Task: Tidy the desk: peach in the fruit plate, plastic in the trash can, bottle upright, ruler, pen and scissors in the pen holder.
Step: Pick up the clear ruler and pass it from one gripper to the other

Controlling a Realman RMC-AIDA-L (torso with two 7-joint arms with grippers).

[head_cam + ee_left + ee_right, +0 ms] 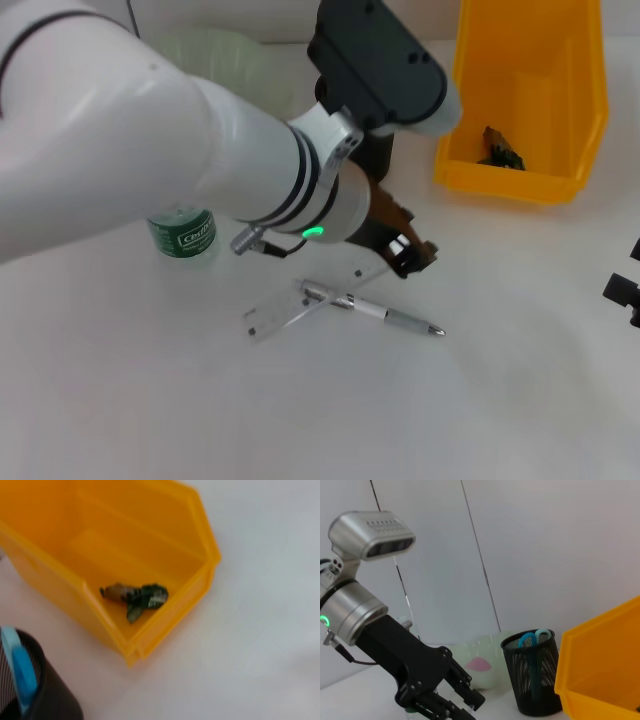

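Note:
My left gripper [408, 252] holds the far end of the clear ruler [296, 308], which is partly raised off the white desk. A silver pen [378, 314] lies under the ruler. The bottle [185, 236], with a green label, stands beside my left arm and is partly hidden by it. Crumpled plastic [136, 597] lies inside the yellow trash can [525, 100]. Blue-handled scissors [533, 639] stand in the black mesh pen holder [532, 677]. A pink peach [480, 664] rests in the pale green fruit plate [487, 672]. My right gripper [624, 291] is parked at the desk's right edge.
The left arm's white forearm [150, 140] covers much of the desk's left and back in the head view. The pen holder sits between the fruit plate and the trash can at the back.

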